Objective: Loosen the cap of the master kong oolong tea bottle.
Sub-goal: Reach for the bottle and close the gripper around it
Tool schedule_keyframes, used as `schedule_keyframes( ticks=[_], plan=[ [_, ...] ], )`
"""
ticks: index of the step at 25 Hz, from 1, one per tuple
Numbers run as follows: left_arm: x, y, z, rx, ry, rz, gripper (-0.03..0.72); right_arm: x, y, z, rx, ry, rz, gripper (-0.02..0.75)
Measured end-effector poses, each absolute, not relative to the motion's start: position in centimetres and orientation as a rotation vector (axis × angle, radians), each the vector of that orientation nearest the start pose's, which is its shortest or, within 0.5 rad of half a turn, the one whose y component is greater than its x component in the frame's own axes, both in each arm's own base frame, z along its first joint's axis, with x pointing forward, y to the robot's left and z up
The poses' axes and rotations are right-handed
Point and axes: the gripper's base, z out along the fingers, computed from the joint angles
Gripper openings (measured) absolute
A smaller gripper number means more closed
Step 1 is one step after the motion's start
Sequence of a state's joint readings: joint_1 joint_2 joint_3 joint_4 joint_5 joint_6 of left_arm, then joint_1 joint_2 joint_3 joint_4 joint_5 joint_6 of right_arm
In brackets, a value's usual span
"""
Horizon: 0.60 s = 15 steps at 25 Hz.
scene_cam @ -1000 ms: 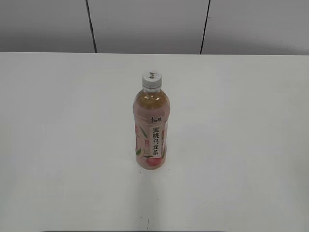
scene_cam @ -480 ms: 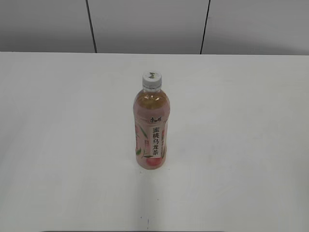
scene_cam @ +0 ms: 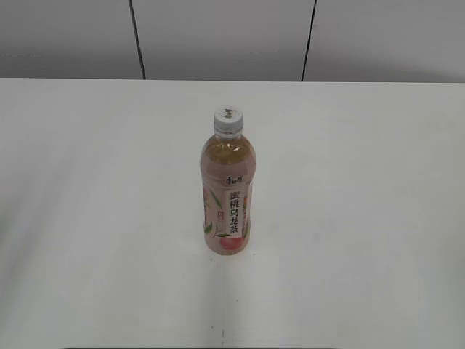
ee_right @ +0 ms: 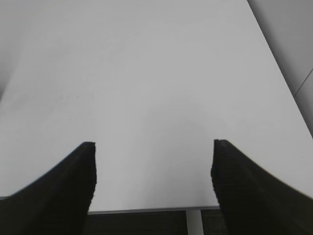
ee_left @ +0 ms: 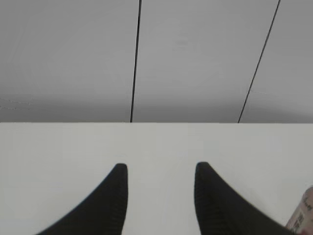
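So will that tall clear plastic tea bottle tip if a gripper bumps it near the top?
Probably. The tall clear plastic tea bottle stands upright on a narrow base, unsupported. It looks nearly full, so likely heavy; a push near its small white screw cap could topple it.

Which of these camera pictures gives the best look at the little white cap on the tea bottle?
The exterior view: the cap sits in full sight atop the upright oolong tea bottle. The left wrist view catches only a sliver of the bottle's label at its lower right edge, no cap. The right wrist view shows neither.

We see a broad white matte table (scene_cam: 87,218) filling most of the exterior view, and behind it a pale grey panelled wall (scene_cam: 218,36) split by two thin dark vertical seams
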State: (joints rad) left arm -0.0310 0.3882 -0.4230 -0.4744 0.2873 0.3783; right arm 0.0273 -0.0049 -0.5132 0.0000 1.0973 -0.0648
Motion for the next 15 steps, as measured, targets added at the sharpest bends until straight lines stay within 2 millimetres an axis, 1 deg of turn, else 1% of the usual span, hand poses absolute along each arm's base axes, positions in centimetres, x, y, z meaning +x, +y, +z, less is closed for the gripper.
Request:
schedule_keyframes(
  ticks=[3,8,15],
  plan=[
    [10.0,-1.4,28.6,0.039,1.764,-0.197,0.28,-0.9,0.0,27.8,-0.095,2.061,-0.023,0.554],
    [10.9,-1.4,26.4,0.044,1.845,-0.184,0.28,-0.9,0.0,27.8,-0.095,2.061,-0.023,0.554],
    [11.1,-1.4,26.4,0.042,1.843,-0.175,0.28,-0.9,0.0,27.8,-0.095,2.061,-0.023,0.554]
  ],
)
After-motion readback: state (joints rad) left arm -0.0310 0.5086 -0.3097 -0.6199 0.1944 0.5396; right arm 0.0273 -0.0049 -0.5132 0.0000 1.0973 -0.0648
